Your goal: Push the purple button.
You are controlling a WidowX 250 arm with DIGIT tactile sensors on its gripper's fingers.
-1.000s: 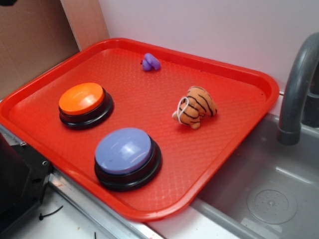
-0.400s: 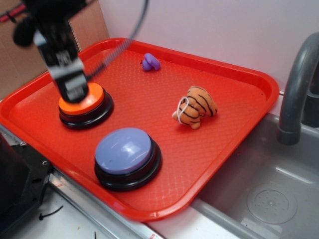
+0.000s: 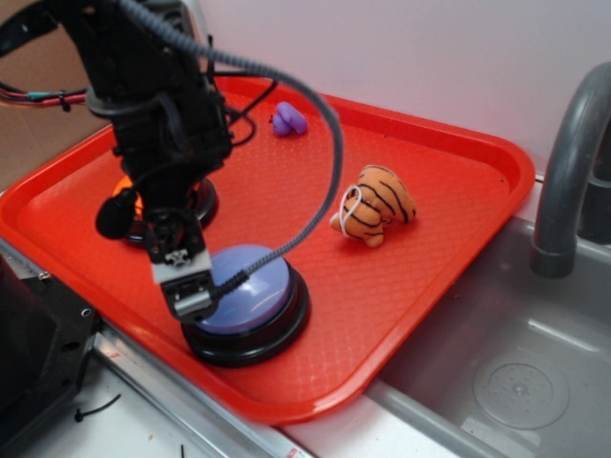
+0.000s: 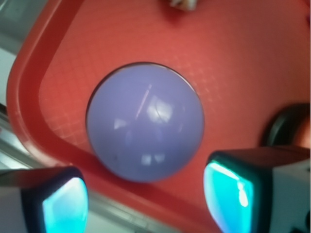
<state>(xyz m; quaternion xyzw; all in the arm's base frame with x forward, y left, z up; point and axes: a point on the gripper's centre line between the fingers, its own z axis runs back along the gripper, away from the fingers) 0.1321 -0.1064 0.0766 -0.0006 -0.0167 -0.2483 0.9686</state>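
Purple button (image 4: 145,121) beneath wide-open, empty gripper (image 4: 146,194).

The room was evenly and brightly lit, with soft light that seemed to come from above. In the exterior view the red tray (image 3: 430,239) looked saturated and cast almost no hard shadow; only a faint dark ring sat under the purple button (image 3: 250,286). The pale wall behind was slightly washed out. The exterior picture was fairly sharp, though grainy. The wrist view was softer and blurred all over. White window-like glints lay on the button's dome (image 4: 146,121). The two fingertips (image 4: 228,194) at the bottom edge were badly out of focus and glowed cyan, apart from each other.
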